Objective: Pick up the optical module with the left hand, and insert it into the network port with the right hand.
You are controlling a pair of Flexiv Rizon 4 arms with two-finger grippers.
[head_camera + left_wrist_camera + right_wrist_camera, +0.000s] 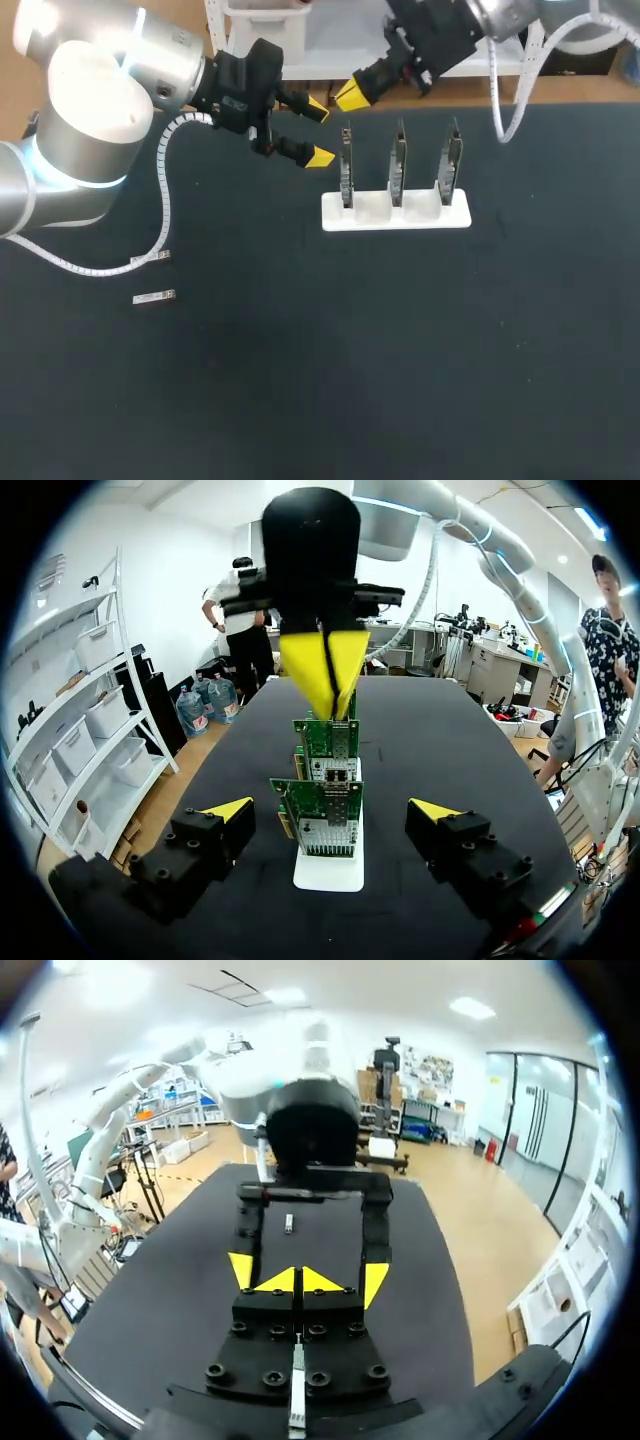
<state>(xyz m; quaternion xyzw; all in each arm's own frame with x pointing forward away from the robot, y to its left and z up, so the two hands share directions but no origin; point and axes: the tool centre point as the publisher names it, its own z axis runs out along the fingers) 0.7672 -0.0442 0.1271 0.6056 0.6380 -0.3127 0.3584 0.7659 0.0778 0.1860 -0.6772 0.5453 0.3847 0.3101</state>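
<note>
Left end effector (319, 133) splayed, facing pinched-together right end effector (350, 95).

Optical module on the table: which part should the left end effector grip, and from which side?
I would grip the optical module at mid-length, across its two long sides, coming straight down from above. It lies flat on the table, long and thin, so only those sides offer opposing faces.

The optical module (155, 297), a small silver bar, lies flat on the black table (350, 380), well apart from the white stand (395, 215), at about its 8 o'clock. Three green network cards (398, 170) stand upright on edge in the stand's slots, in a row from 9 to 3 o'clock. The left wrist view shows the nearest card's metal network port (333, 832).
</note>
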